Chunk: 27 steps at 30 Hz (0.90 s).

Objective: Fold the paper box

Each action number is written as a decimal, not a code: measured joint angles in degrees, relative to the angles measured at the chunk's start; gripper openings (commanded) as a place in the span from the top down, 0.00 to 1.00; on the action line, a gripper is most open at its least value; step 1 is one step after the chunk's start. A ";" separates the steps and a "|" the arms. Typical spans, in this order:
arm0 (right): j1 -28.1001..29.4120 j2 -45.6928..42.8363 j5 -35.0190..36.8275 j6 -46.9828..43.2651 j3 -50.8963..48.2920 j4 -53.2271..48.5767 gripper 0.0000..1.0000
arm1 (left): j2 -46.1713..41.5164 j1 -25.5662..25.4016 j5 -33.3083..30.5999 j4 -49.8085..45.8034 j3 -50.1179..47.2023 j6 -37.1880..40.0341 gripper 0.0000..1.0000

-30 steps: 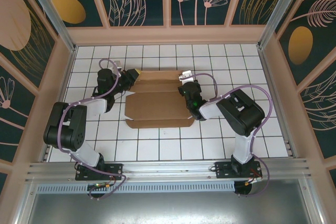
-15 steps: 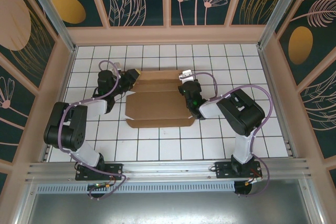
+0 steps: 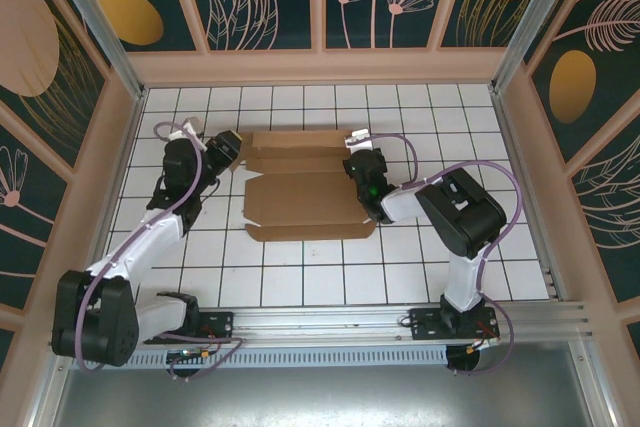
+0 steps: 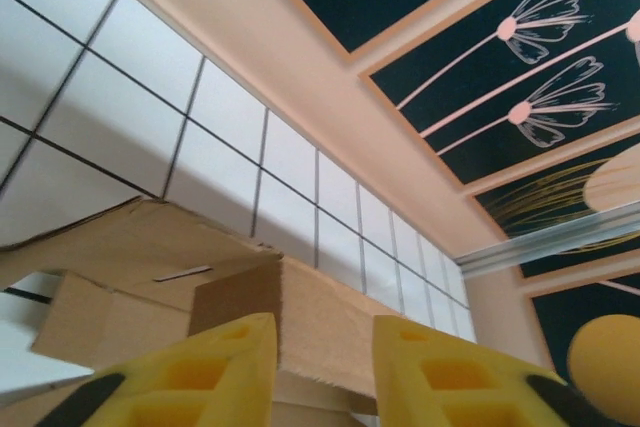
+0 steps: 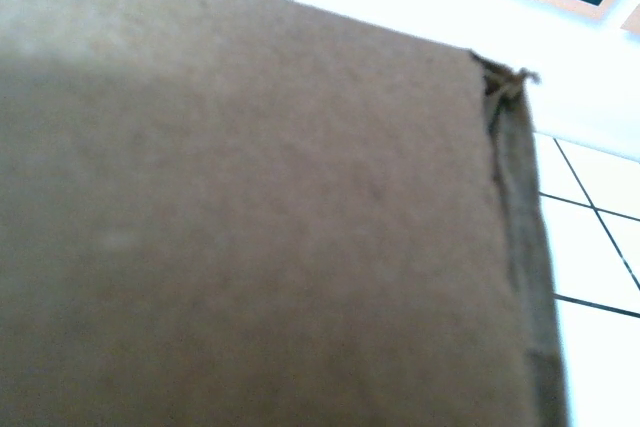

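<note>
In the overhead view the paper box (image 3: 300, 197) lies on the white-tiled desk (image 3: 300, 277), in the middle of the frame and a little above centre. It is a brown cardboard sheet, partly folded: a broad panel in the centre, a narrow strip along its lower edge and a long flap along its upper edge.

The left fingers (image 3: 230, 150) sit just beside the upper left corner of the box, and we see no gap of tile between them and the cardboard. In the left wrist view these yellow fingers (image 4: 225, 372) stand apart at the bottom of the frame with nothing between them. Past their tips rises a cardboard flap (image 4: 320, 307), and a small slit shows in the panel to its left. The tiled desk and the patterned back wall run across the upper part of that frame.

The right fingers (image 3: 358, 167) are at the right end of the box, over its upper right corner. They are together. From above we cannot tell whether they pinch the end flap or merely press on it. In the right wrist view blurred brown cardboard (image 5: 250, 217) covers most of the frame, its folded edge running down the right side, with white tile (image 5: 595, 247) beyond it.
</note>
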 measured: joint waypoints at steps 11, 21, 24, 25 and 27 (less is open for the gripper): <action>-0.02 0.00 0.00 0.92 0.85 -1.57 1.00 | 5.35 -7.21 -4.20 0.31 -12.00 -3.50 0.83; -0.02 0.00 0.02 1.51 0.83 -1.68 1.00 | 19.65 -4.66 -0.09 7.61 -9.07 -6.40 0.81; -0.02 0.00 0.02 1.51 0.83 -1.68 1.00 | 21.38 -3.02 0.26 9.27 -6.95 -6.64 0.79; -0.02 0.00 0.02 1.51 0.83 -1.68 1.00 | 21.75 -2.54 0.31 9.62 -6.10 -6.64 0.79; -0.02 0.00 0.02 1.51 0.83 -1.66 1.00 | 22.53 -1.70 0.55 10.36 -4.42 -6.64 0.78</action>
